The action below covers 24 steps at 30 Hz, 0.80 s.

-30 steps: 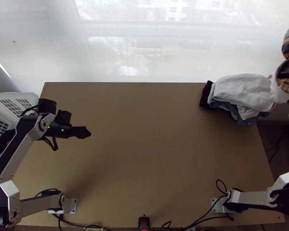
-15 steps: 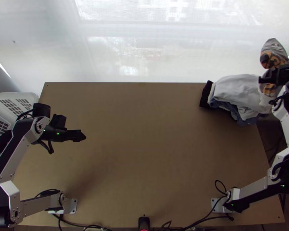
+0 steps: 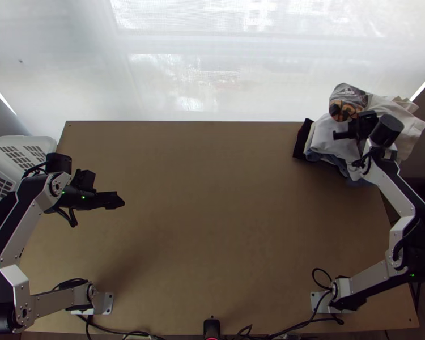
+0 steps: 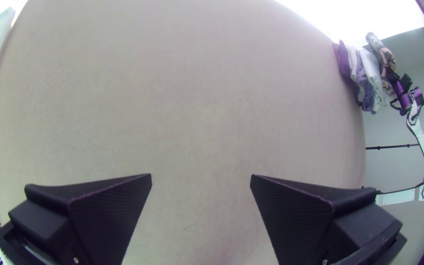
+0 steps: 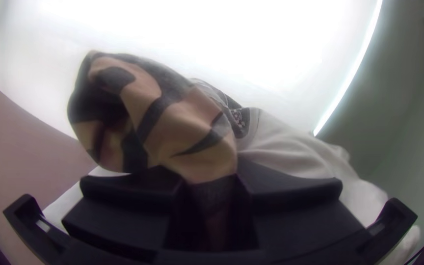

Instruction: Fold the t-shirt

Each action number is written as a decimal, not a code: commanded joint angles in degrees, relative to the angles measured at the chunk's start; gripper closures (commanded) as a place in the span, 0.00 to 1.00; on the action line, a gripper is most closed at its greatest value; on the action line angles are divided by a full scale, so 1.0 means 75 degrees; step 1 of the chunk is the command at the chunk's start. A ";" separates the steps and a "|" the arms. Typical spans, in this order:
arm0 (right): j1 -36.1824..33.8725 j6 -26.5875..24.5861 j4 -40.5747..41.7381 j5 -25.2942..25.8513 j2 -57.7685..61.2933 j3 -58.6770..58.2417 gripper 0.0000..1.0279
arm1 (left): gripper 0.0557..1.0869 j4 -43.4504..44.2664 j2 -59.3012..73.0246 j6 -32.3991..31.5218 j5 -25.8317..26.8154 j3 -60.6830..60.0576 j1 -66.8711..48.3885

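Nearest us, a small black device (image 3: pixel 212 328) sits well toward the robot's side of the clothes pile (image 3: pixel 330 140), and the bare wood of the tabletop (image 3: pixel 212 226) runs up from there to the pile. Well to the left of the pile, here's the left tool (image 4: pixel 201 177), its two fingers wide apart with no cloth between them. Farther left of the pile, the white basket (image 3: pixel 39 143) stands by the tabletop's edge, close enough to the left arm to matter on a wide swing.

Now for the action, up at the pile! The right tool (image 5: pixel 211 184) is over it, clamped on a gathered bit of the t-shirt (image 3: pixel 345 107). That shirt is bunched, its orange-and-black print flopping over the pile's far side, pale cloth spilling out on the right.

The job in hand looks to be bringing it to the middle, left of the pile. Lift high first, I'd say; a low drag could snag the garments beneath and pull them along. Keep the grip firm, lower slowly so it opens out, then let the left tool take a loose edge before any folding. Behind the pile, a bright pale screen (image 3: pixel 173 68): mind the swing there too.
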 commanded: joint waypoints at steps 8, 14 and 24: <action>0.0264 -0.0063 0.0412 0.0088 0.0224 -0.1398 0.71 | 0.05 0.0101 0.0034 0.0019 0.0009 -0.0168 0.0031; 0.0065 0.0090 0.0401 0.0076 -0.0573 -0.1410 0.11 | 0.05 0.0253 0.0034 0.0019 0.0021 -0.0333 -0.0016; 0.0111 0.0969 -0.1111 -0.0369 -0.2307 -0.0332 0.04 | 0.05 0.0347 0.0034 0.0042 0.0009 -0.0508 0.0020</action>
